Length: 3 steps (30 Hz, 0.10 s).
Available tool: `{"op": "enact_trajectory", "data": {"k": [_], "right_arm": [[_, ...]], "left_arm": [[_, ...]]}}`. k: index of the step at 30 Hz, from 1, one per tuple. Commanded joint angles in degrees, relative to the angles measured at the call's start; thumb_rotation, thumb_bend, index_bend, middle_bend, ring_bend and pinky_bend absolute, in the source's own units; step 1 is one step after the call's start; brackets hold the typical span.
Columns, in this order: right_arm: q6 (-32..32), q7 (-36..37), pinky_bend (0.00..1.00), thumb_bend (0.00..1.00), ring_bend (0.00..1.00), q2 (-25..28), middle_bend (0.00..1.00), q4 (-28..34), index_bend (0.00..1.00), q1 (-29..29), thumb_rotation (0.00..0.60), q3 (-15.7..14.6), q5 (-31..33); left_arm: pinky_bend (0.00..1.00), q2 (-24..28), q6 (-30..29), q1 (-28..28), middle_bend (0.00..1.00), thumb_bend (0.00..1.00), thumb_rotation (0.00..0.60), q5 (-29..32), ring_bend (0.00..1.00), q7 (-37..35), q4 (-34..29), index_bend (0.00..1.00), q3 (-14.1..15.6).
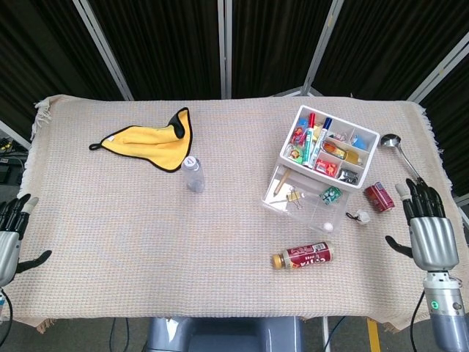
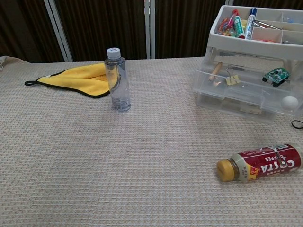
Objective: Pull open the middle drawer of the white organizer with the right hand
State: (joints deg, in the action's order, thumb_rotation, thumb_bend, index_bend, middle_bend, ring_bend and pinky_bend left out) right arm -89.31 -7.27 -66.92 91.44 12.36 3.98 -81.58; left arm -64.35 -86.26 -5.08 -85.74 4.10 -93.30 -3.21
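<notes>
The white organizer stands at the right of the table, its top tray full of pens and small items. A clear drawer juts out toward me, holding a binder clip, a pencil, a green item and a white ball. My right hand hovers near the table's right edge, well right of the drawer, fingers spread and holding nothing. At the far left edge my left hand is open and off the table. The chest view shows neither hand.
A red coffee bottle lies in front of the drawer. A red can and a small black ring lie right of the organizer, a metal ladle behind them. A clear water bottle and a yellow cloth sit centre-left.
</notes>
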Motion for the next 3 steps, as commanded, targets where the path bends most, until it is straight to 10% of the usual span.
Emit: {"op": "enact_trajectory", "data": {"k": [1,3], "right_arm": [[-3.2,3.4,0.00,0.02,0.00,-1.6,0.00,-3.5,0.00,-2.9,0.600,-1.7,-3.0],[-3.6,4.2,0.00,0.01,0.00,-2.2,0.00,-5.1,0.00,-3.6,0.600,-2.1,-3.7]], "left_arm": [[0.00,-0.3,0.3,-0.1,0.00,0.13,0.600,0.2,0.00,0.2,0.4,0.00,0.0],[0.00,-0.4,0.6,-0.2,0.00,0.12,0.600,0.2,0.00,0.5,0.7,0.00,0.1]]}}
